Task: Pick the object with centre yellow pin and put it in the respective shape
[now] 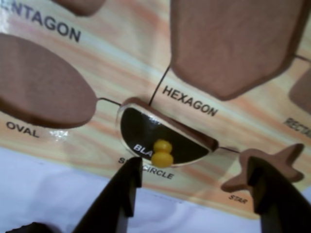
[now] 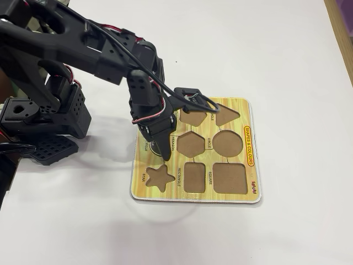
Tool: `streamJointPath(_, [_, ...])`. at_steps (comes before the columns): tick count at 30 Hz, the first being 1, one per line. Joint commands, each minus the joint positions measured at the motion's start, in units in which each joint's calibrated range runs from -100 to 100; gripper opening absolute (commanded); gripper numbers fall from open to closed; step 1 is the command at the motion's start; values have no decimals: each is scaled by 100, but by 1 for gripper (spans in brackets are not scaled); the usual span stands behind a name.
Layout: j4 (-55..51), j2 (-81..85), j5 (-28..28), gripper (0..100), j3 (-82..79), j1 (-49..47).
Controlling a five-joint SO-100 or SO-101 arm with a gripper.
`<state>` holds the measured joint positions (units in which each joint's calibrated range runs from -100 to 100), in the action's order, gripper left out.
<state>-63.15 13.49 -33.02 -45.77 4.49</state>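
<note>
In the wrist view the dark semicircle piece [image 1: 141, 128] with its yellow knob [image 1: 162, 153] lies inside the semicircle cutout, whose brown rim [image 1: 206, 139] shows along the flat upper side. The yellow wood-grain board [image 1: 121, 58] fills most of that view. My gripper [image 1: 194, 167] is open just below the piece. Its two black fingers stand apart, one left of the knob and one over the star cutout [image 1: 265, 167], with nothing between them. In the fixed view my gripper [image 2: 157, 146] hangs over the left part of the board [image 2: 242, 193] and hides the piece.
Empty brown cutouts surround the piece: the oval [image 1: 39, 82] to the left and the hexagon [image 1: 233, 43] above. The fixed view shows the star [image 2: 160, 175], circle [image 2: 227, 142] and square [image 2: 229, 178] cutouts. The arm's base [image 2: 44, 121] stands left of the board on a white table.
</note>
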Motion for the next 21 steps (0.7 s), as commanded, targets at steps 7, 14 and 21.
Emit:
streamJointPath(7, [-11, 1061, 23, 25, 27, 0])
streamJointPath(14, [-3, 1496, 18, 26, 36, -58])
streamJointPath(21, [-3, 1957, -657, 25, 36, -68])
